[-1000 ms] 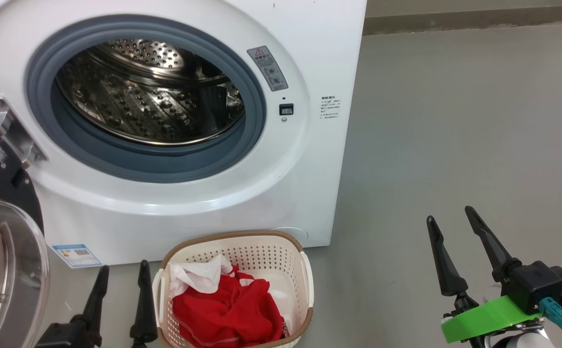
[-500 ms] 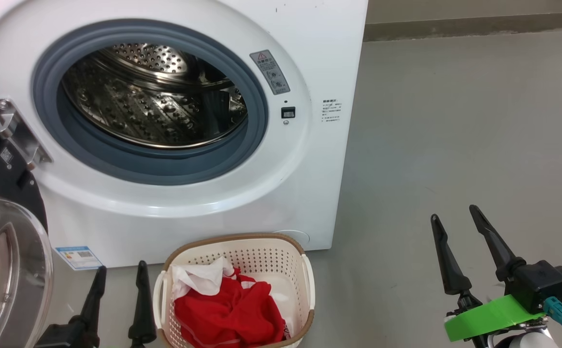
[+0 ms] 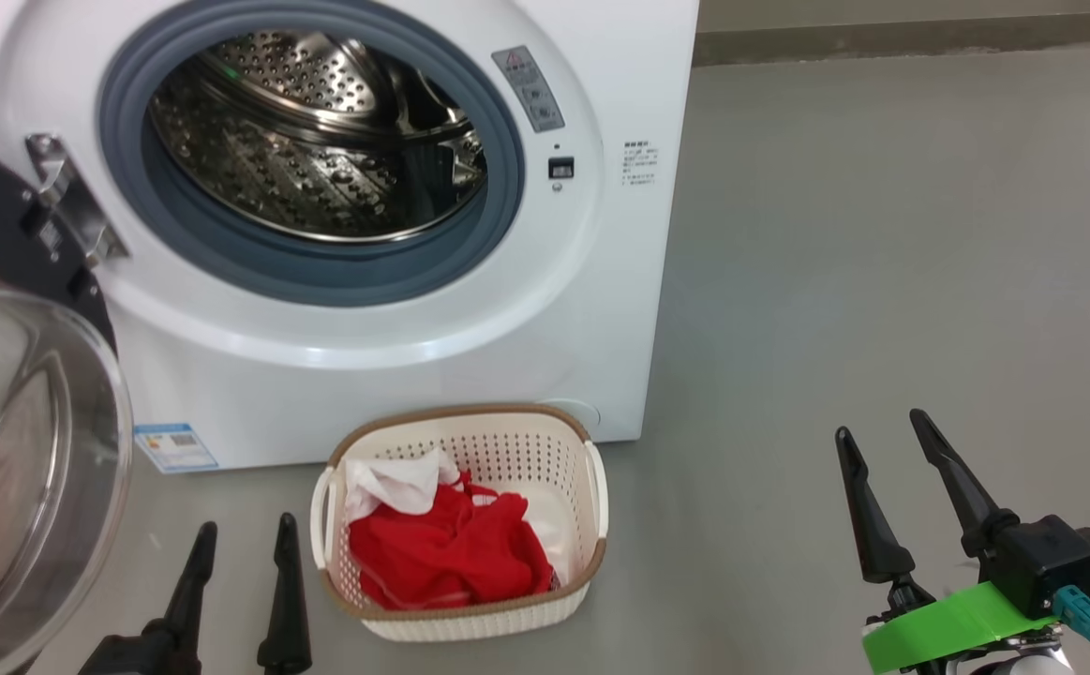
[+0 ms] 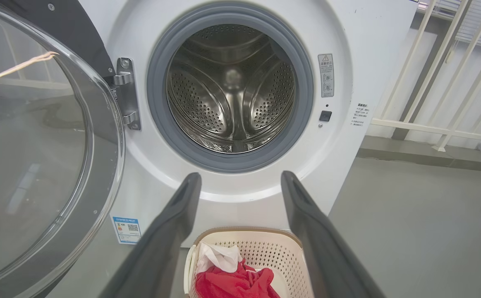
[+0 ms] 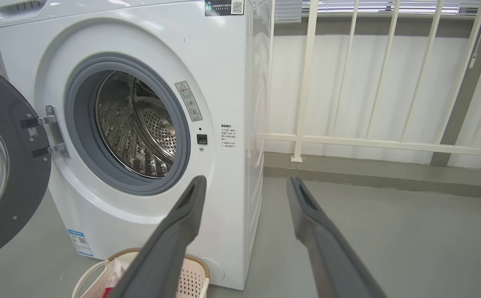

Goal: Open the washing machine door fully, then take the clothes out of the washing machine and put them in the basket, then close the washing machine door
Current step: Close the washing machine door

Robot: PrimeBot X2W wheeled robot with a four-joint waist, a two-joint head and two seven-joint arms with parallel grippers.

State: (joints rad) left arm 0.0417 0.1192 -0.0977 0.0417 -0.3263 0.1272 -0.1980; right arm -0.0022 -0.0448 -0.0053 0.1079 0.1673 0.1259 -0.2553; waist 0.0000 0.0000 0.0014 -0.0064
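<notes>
The white washing machine (image 3: 601, 84) stands open, its steel drum (image 3: 320, 141) showing no clothes inside. Its door (image 3: 20, 450) with the clear glass bowl hangs swung out at the left on a metal hinge (image 3: 71, 202). On the floor in front sits the cream basket (image 3: 470, 614), holding the red clothes (image 3: 446, 553) and a bit of white cloth (image 3: 390, 487). My left gripper (image 3: 245, 539) is open just left of the basket, holding nothing. My right gripper (image 3: 882, 427) is open over bare floor at the lower right. The drum (image 4: 232, 87), door (image 4: 37, 136) and basket (image 4: 265, 248) appear in the left wrist view.
Grey floor (image 3: 882, 234) stretches to the machine's right. A cream railing (image 5: 348, 140) and a low kerb run behind it. A blue label sticker (image 3: 176, 447) sits low on the machine's front. The swung-out door takes up the room at my left.
The whole head view has shifted: machine and basket sit higher and smaller, so the camera has pulled back. Both grippers keep their open pose; the clothes in the basket have not moved.
</notes>
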